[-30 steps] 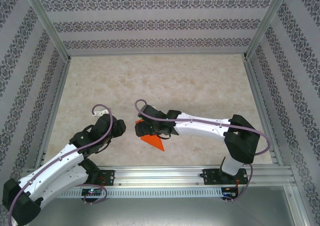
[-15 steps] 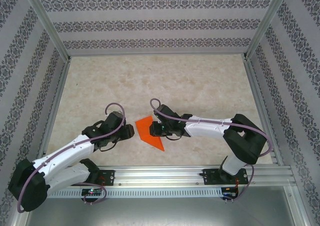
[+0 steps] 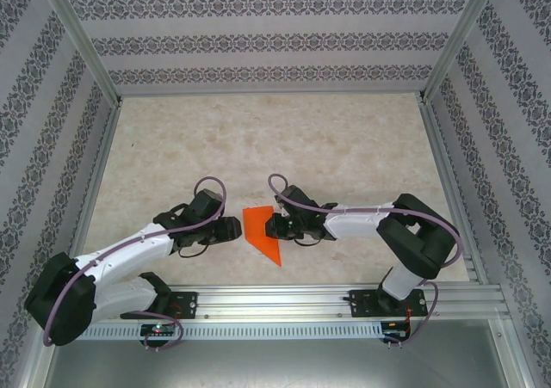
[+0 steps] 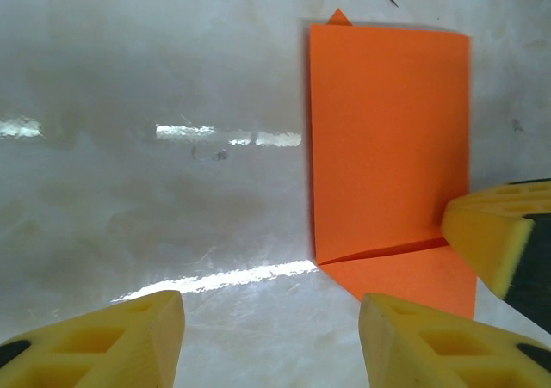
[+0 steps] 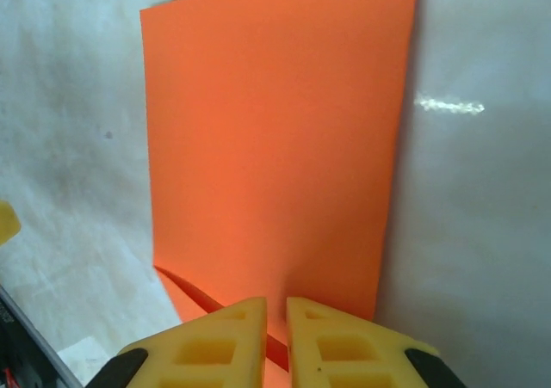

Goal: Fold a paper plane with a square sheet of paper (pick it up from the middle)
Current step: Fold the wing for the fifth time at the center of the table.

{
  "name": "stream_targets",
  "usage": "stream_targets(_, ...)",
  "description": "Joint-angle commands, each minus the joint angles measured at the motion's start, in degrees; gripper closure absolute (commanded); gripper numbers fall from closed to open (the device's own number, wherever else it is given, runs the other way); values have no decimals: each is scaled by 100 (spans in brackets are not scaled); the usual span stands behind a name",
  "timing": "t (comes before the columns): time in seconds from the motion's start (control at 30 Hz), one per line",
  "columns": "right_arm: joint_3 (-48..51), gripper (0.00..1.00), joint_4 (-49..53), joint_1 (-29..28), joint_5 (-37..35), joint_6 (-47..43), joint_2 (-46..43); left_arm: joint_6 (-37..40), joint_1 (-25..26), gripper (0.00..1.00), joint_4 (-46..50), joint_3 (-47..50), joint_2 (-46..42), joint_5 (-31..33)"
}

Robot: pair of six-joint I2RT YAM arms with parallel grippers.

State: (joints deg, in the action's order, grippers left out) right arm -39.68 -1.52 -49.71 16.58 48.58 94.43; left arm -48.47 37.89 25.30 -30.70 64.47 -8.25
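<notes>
The orange sheet of paper (image 3: 261, 231) lies flat on the marble table between my two grippers. It is folded into a long strip with a slanted point toward the near rail. In the right wrist view the paper (image 5: 275, 147) shows a raised flap edge running under my right gripper (image 5: 275, 336), whose fingers are shut with their tips at the paper's right edge. From above, that right gripper (image 3: 269, 227) touches the paper's right side. My left gripper (image 3: 234, 230) stands open over bare table just left of the paper (image 4: 387, 138). The right gripper's fingertip (image 4: 495, 246) rests on the right edge.
An aluminium rail (image 3: 275, 300) runs along the near edge, just behind the paper's point. Patterned walls and metal frame posts (image 3: 82, 44) enclose the table on three sides. The table (image 3: 275, 138) stretches open beyond the arms.
My right gripper has gone from open to shut and drawn back to the paper's right edge. The left arm has swung right, up to the paper. The paper now looks narrower and flatter.
</notes>
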Motion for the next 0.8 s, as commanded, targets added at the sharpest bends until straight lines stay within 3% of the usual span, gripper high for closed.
stream_targets(0.0,220,84,-629,92,100,222,136,89,-54,42,-374,-161,135,-321)
stream_targets(0.5,837,82,-1469,198,-6,502,210,-806,-43,43,-1847,67,1055,-1419)
stream_targets(0.77,927,82,-1649,243,21,557,315,-958,-45,45,-1960,57,1403,-1240)
